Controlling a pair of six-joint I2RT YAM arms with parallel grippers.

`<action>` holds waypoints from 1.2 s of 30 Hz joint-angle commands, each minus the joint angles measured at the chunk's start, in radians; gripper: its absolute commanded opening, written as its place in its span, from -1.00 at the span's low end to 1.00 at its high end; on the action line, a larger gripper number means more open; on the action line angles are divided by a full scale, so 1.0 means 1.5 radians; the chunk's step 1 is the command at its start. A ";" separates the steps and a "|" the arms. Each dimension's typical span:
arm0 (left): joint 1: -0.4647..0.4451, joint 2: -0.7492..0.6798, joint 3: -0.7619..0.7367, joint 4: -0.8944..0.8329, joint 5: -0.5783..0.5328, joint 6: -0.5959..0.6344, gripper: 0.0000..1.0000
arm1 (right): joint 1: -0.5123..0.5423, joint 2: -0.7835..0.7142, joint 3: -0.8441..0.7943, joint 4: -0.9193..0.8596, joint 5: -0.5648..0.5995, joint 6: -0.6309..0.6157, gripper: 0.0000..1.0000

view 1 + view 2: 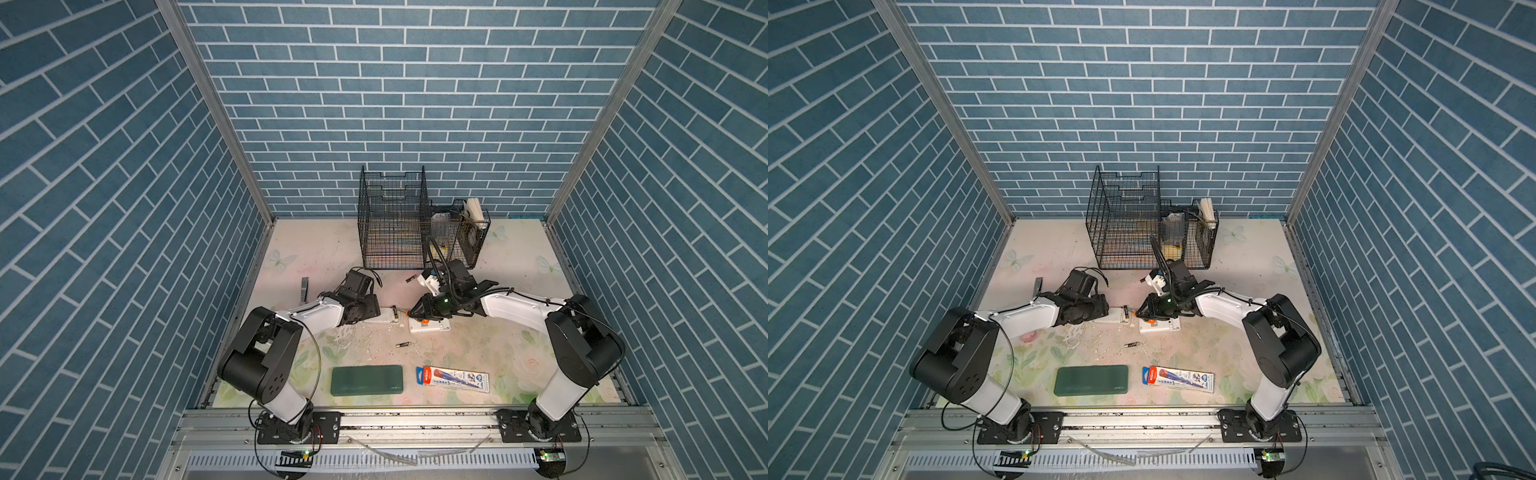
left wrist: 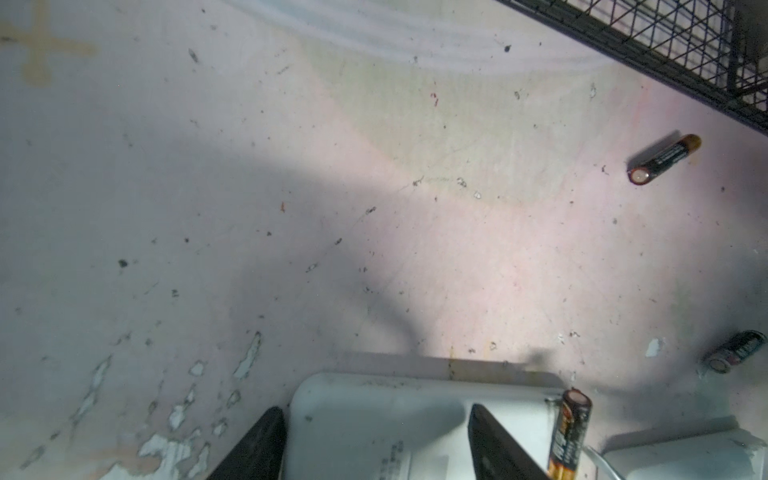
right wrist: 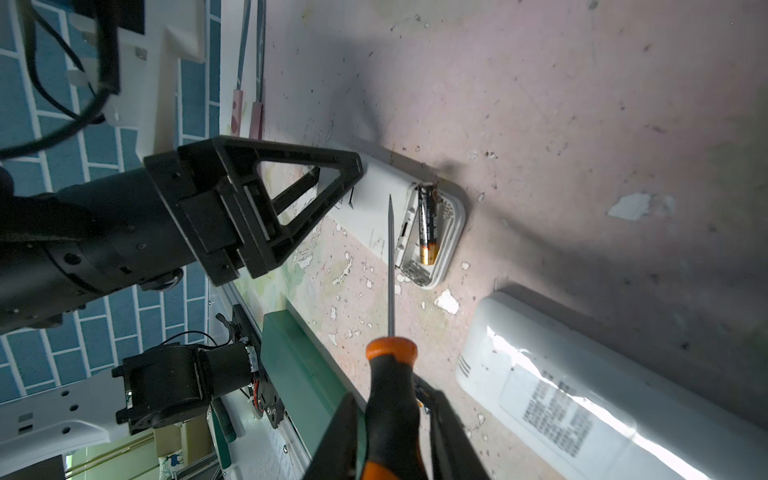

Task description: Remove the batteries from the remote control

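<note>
A tall black wire-mesh rack (image 1: 392, 220) stands at the back of the bench (image 1: 519, 266), whose pale floral covering is chipped and flaked in the middle. A lower black wire basket (image 1: 471, 241) adjoins the rack's right side and holds white upright pieces. Near the front edge a dark green rectangular case (image 1: 367, 379) lies flat. A flat printed carton (image 1: 453, 379) with a red end lies just to its right, not touching it. A small grey strip (image 1: 304, 289) lies by the left edge. In the right wrist view, a screwdriver (image 3: 392, 399) with an orange-and-black handle points its thin steel shaft away from the lens. Blue brick-patterned walls (image 1: 395, 83) enclose three sides.
</note>
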 commanded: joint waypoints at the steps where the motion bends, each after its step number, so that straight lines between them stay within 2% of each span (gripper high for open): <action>1: -0.003 -0.025 -0.011 -0.024 -0.014 0.010 0.42 | -0.004 0.005 0.031 0.002 -0.014 0.008 -1.00; 14: -0.003 -0.066 -0.016 -0.036 -0.015 0.006 0.43 | -0.001 -0.051 0.004 -0.099 0.000 -0.036 -1.00; 36: -0.003 -0.057 -0.018 -0.022 -0.006 0.006 0.43 | 0.008 -0.055 -0.049 -0.087 0.005 -0.022 -1.00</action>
